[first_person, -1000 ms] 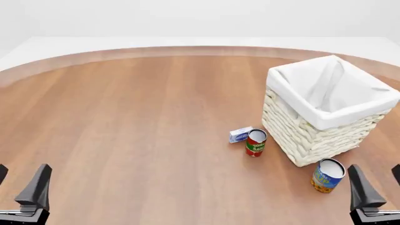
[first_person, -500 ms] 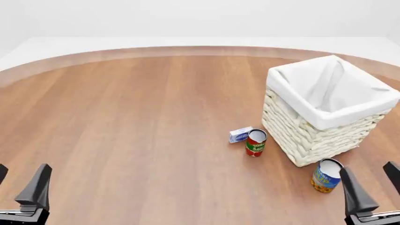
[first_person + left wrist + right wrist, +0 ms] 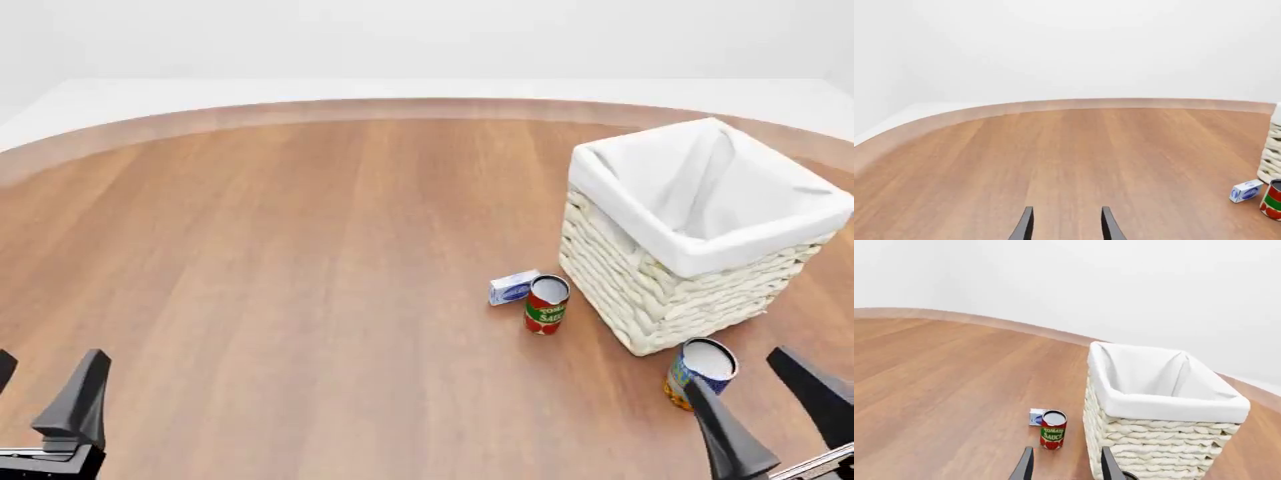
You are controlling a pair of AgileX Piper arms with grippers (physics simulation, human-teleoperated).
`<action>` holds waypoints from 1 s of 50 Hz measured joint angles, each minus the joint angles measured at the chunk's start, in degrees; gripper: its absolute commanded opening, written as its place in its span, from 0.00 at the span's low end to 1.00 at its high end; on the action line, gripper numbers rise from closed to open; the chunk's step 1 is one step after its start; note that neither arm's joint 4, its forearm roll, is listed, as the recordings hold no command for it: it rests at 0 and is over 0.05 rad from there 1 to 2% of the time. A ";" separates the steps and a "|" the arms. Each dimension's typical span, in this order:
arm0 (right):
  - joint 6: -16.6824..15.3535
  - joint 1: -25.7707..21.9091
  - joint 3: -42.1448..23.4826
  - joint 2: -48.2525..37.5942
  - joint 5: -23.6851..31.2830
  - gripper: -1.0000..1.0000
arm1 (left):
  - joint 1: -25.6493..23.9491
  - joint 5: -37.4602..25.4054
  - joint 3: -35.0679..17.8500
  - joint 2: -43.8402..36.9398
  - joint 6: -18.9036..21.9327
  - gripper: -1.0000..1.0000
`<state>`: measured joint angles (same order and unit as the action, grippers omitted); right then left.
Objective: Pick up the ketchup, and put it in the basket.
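Ketchup isn't visible anywhere yet, so both the left gripper (image 3: 47,395) and right gripper (image 3: 767,410) hover wide open and empty, only the right one near the basket (image 3: 667,290) on the tabletop (image 3: 294,250).

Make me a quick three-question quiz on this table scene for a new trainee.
1. True or false: the tomato can is inside the basket.
2. Multiple choice: what lies right next to the tomato can? A) a small blue-and-white box; B) a spoon; C) a plate.
3. Short answer: which arm's pincer is closest to the blue-and-yellow can?

Key
1. False. It stands upright on the table, outside the basket.
2. A.
3. The right pincer, which is open with nothing between its fingers.
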<state>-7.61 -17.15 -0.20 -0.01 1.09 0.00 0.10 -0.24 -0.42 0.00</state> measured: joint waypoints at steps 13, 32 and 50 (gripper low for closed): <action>-1.29 -4.73 -1.24 -0.02 2.56 1.00 | 0.00 0.00 0.00 0.00 0.00 1.00; -4.41 -12.85 -2.42 -1.95 4.31 1.00 | 0.00 0.00 0.00 0.00 0.00 1.00; -6.25 -19.40 -2.86 -12.35 -3.02 1.00 | 0.00 0.00 0.00 0.00 0.00 1.00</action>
<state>-13.86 -36.54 -3.06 -12.36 -1.93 0.00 0.10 -0.24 -0.42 0.00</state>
